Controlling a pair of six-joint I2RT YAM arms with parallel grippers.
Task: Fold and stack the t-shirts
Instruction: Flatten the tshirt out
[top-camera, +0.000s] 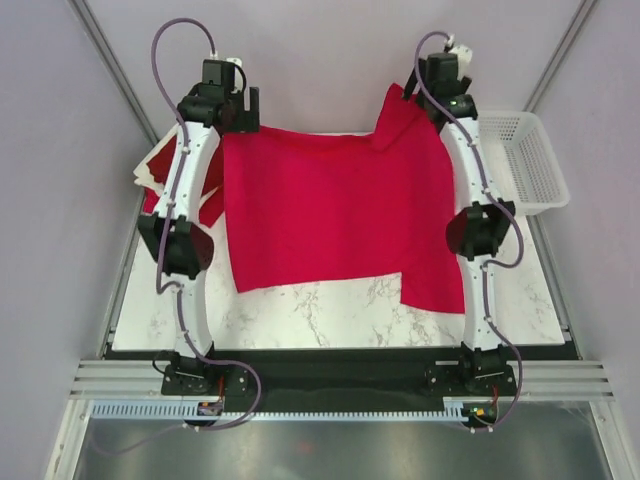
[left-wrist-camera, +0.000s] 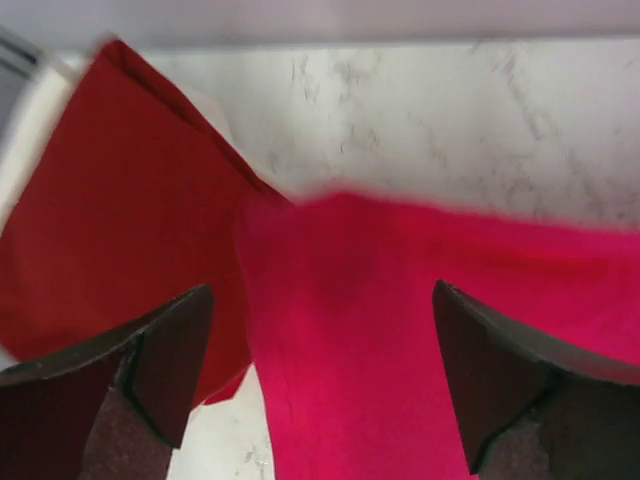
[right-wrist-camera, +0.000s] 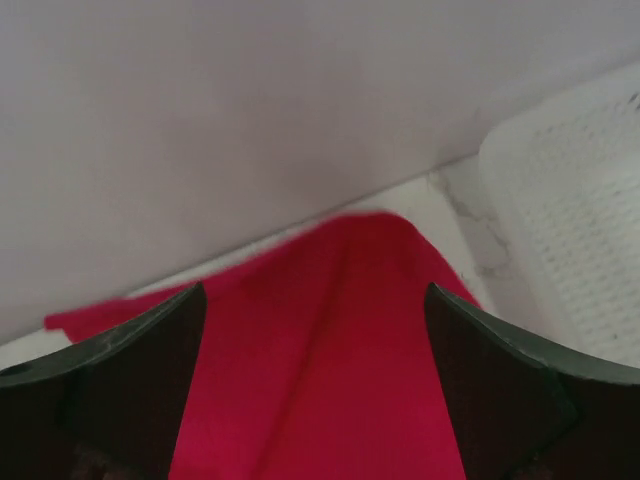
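Left end effector (left-wrist-camera: 320, 300) and right end effector (right-wrist-camera: 315, 295) gape over crimson t-shirt (top-camera: 330, 215), apparently gripping nothing.

I'm seeing L arm (top-camera: 188, 190) covering part of the dark red t-shirt (top-camera: 160, 158) in top view. Edge of crimson t-shirt (left-wrist-camera: 400, 300) is blurring on L wrist cam; basket (right-wrist-camera: 575, 230) running off frame on R wrist.

Crimson shirt (top-camera: 330, 215): lying spread across the table (top-camera: 320, 315), its far right corner standing raised beside the right arm (top-camera: 475, 170).
Left arm (top-camera: 190, 170): reaching over the shirt's far left corner.
Darker shirts (top-camera: 152, 172): lying under the left arm.
Basket (top-camera: 530, 160): sitting at the table's right edge.
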